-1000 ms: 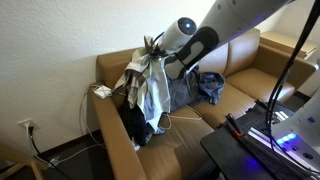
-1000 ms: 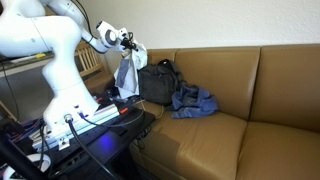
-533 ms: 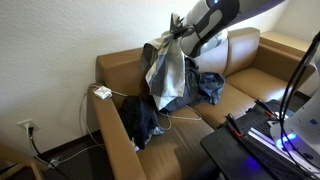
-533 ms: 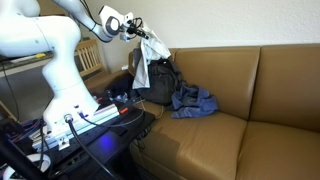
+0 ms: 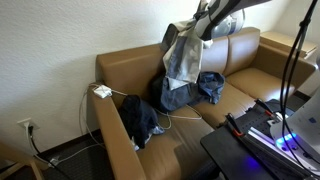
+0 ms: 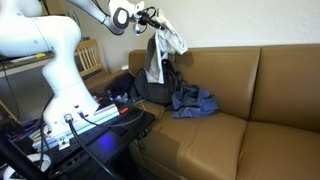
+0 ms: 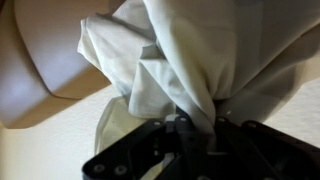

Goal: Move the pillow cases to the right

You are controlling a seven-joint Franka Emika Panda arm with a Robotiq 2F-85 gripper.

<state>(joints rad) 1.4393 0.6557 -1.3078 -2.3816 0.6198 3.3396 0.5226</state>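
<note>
My gripper (image 5: pixel 203 17) is shut on a pale grey-white pillow case (image 5: pixel 182 52) and holds it high above the brown couch (image 5: pixel 130 65); the cloth hangs down freely. In an exterior view the gripper (image 6: pixel 152 17) holds the same pillow case (image 6: pixel 157 52) above the couch's left end. In the wrist view the jaws (image 7: pixel 192 128) pinch the bunched white cloth (image 7: pixel 190 50). A dark cloth heap (image 5: pixel 140 120) lies on the left seat, also seen in an exterior view (image 6: pixel 150 85). A blue crumpled cloth (image 5: pixel 205 88) lies on the seat beside it, also seen from the front (image 6: pixel 193 101).
A white box (image 5: pixel 102 92) with cables sits on the couch's arm. A black stand with glowing electronics (image 5: pixel 265 130) is in front of the couch. A wall outlet (image 5: pixel 26 127) is low on the wall. The couch's seats (image 6: pixel 270 110) stretch away from the heap.
The gripper has lifted the pillow case higher and carried it along the couch, away from the arm with the white box. The dark heap and blue cloth stayed put.
</note>
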